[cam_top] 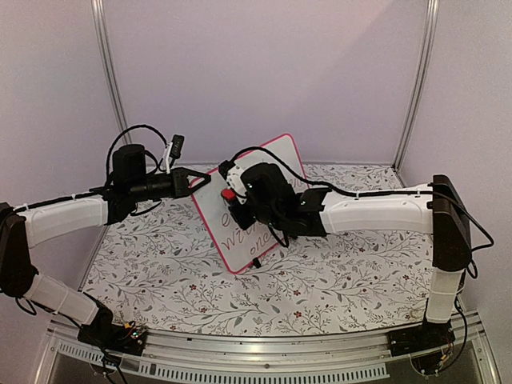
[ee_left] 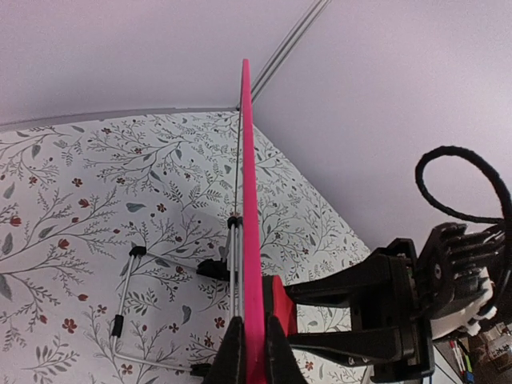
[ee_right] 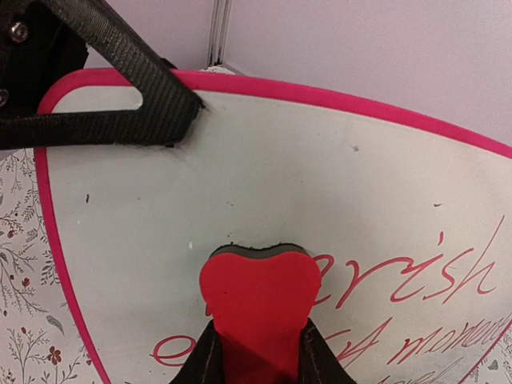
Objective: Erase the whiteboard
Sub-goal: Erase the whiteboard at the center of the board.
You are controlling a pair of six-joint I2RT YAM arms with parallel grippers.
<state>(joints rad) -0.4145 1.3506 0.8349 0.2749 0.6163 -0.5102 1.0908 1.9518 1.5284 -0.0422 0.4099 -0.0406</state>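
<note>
Whiteboard point(ee_right: 320, 176) stands tilted on its wire stand point(ee_left: 124, 320) mid-bench point(cam_top: 160, 280), face toward the arms. Left jaws are pressed tight on the board's pink frame at a corner (upper-left in the right wrist view), acting as the brace. Right jaws pinch the red heart-shaped eraser point(ee_right: 260, 304), pad flat on the board over the left part of the red script point(ee_right: 432, 280). Area above the eraser looks clean. The cursive lines to the right and below are unwiped, so I'd call it early-to-mid job.

Step in hand: wipe stroke across the lettering. To do it well:
- Eraser face parallel to the board. A tipped pad only drags an edge and streaks.
- Push normal to the tilted surface, not straight down, else the board pivots on the stand.
- Left pinch takes the reaction load. Use moderate pressure, since it only has a corner of a thin frame. Risk: board twists or slips out.
- Sweep along the text lines in overlapping passes, working down to the rows near the bottom edge.
- End strokes short of the right frame. Running off the edge could snag the eraser.
- Route the right wrist clear of the left jaws near the top corner.
</note>
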